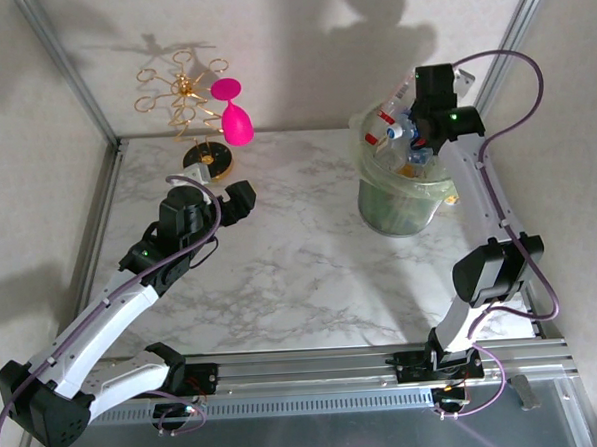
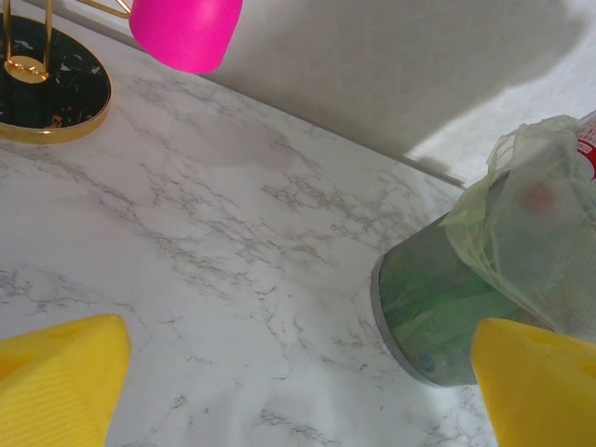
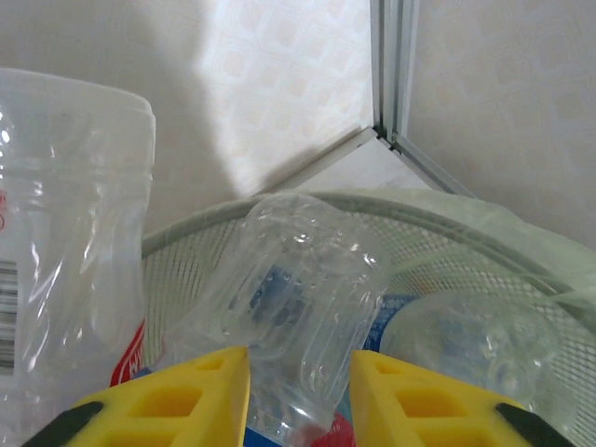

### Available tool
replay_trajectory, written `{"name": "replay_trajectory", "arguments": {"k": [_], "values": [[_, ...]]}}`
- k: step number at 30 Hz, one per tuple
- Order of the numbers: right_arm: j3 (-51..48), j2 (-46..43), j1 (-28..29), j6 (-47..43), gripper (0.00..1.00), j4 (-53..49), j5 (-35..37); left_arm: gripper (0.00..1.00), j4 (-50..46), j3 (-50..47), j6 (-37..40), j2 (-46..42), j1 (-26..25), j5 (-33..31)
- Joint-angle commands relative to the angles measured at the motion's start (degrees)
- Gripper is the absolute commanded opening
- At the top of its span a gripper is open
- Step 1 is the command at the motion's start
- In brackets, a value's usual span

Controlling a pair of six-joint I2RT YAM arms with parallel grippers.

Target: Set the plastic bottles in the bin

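Your right fingers (image 3: 177, 400) are parting, empty, above a crushed clear bottle (image 3: 307, 279) in the bin (image 3: 447, 209), left fingers (image 2: 56, 382) spread above the counter (image 2: 233, 233); the heap inside looks near the rim, hard to judge, so a bottle released here may bounce out.

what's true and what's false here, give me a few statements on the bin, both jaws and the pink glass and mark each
1. The right jaws are opening, empty, above a clear bottle in the bin. True.
2. The left jaws grip a bottle. False: they stand open and empty above the table.
3. The pink glass lies on its side on the table. False: it hangs bowl-down at the gold rack.
4. Other bottles already lie in the bin. True.
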Motion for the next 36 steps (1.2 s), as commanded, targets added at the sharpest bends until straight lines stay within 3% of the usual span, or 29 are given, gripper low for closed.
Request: {"name": "replay_trajectory", "arguments": {"k": [1, 8, 16, 21, 30, 36], "values": [[3.55, -0.03, -0.12, -1.56, 0.36, -6.19, -2.58, 0.94, 0.35, -0.23, 0.69, -1.01, 0.13, -0.66], [-0.06, -0.44, -0.1, -4.44, 0.39, -1.46, -6.06, 0.95, 0.65, -0.4, 0.91, -1.02, 0.28, -0.66], [-2.43, 5.15, -0.17, -5.75, 0.39, -1.96, -0.76, 0.95, 0.92, -0.58, 1.17, -1.18, 0.29, -0.31], [-4.24, 5.81, -0.32, -5.9, 0.39, -1.52, -1.42, 0.95, 0.89, -0.49, 1.17, -1.08, 0.29, -0.48], [0.92, -0.42, -0.3, -3.99, 0.41, -3.61, -7.4, 0.95, 0.71, -0.25, 1.61, -1.28, 0.3, -0.31], [0.6, -5.37, -0.34, -5.14, 0.5, -3.19, -7.32, 0.95, 2.5, -1.01, 2.84, -2.65, 0.14, 3.58]]}}
